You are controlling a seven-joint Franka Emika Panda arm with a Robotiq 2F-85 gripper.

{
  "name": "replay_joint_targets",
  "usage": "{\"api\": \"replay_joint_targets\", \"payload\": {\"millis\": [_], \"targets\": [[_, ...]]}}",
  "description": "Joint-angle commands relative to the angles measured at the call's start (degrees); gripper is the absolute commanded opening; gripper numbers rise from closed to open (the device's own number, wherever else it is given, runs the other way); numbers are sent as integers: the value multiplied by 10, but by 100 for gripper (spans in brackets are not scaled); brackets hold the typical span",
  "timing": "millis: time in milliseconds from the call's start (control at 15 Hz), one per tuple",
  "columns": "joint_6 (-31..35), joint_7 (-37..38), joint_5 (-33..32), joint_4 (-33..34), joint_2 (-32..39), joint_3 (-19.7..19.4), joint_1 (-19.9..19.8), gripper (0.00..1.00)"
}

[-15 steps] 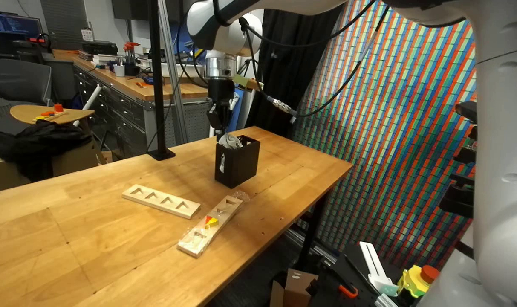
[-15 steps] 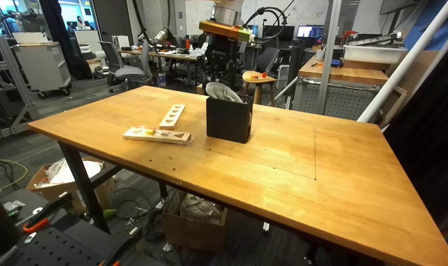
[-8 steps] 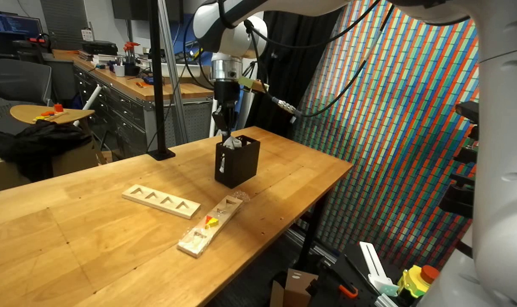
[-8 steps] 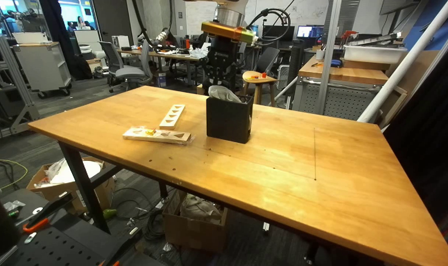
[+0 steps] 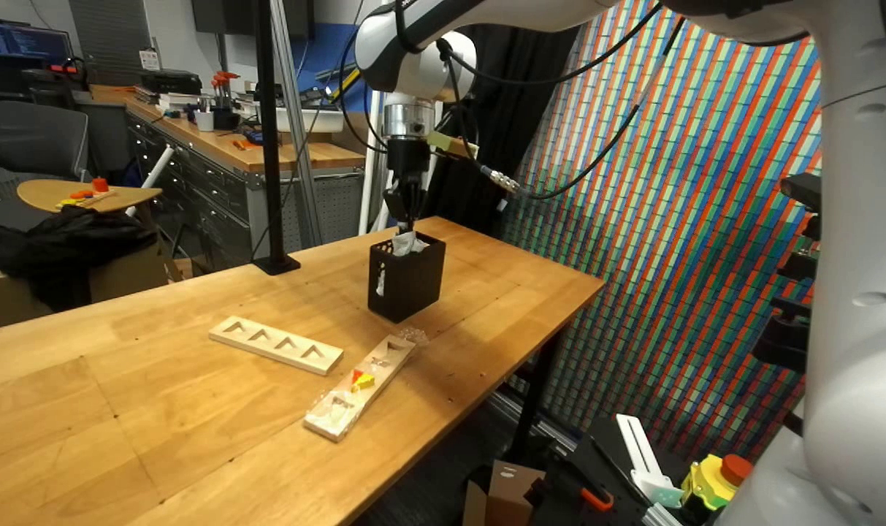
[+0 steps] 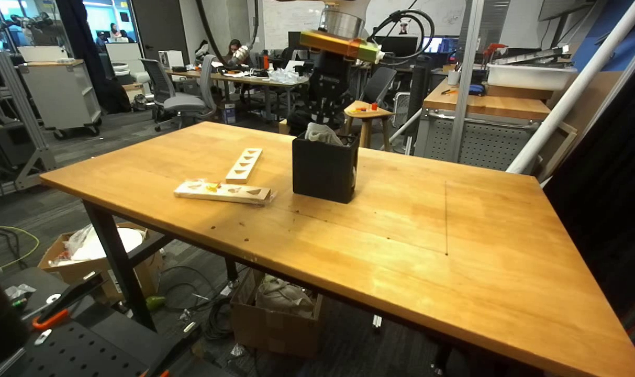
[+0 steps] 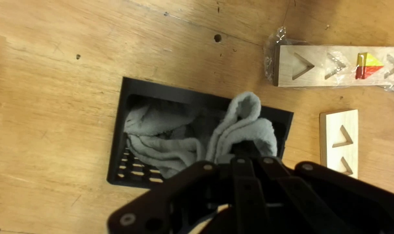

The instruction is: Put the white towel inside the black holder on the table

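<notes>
Left of the jaws in the wrist view, the white towel (image 7: 169, 144) is mostly lying inside the black holder (image 7: 177, 93); the jaws, nearly closed, are apparently pinching it; beyond them, a protruding fold (image 7: 258, 128) is probably needing tucking.

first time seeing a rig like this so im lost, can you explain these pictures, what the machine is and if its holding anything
This is a robot arm ending in a black gripper, its hand. Two pictures come from cameras outside the robot; the third looks down from its wrist. On the table are a black holder with a white towel in it, part poking above the rim, plus a bare wooden strip and a plastic-wrapped strip, both with triangular cut-outs. The gripper is at the towel; whether it grips it, I can't tell.
</notes>
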Motion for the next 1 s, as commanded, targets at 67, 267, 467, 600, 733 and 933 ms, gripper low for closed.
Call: {"api": "replay_joint_targets", "payload": {"millis": [67, 267, 467, 600, 733, 933], "targets": [[2, -10, 20, 18, 14, 0, -12, 0], [-2, -10, 29, 27, 24, 1, -15, 0], [-5, -10, 31, 38, 35, 2, -15, 0], [-16, -10, 14, 50, 44, -1, -12, 0], [-24, -11, 3, 59, 51, -4, -12, 0], [-26, -12, 3, 63, 61, -3, -16, 0]]}}
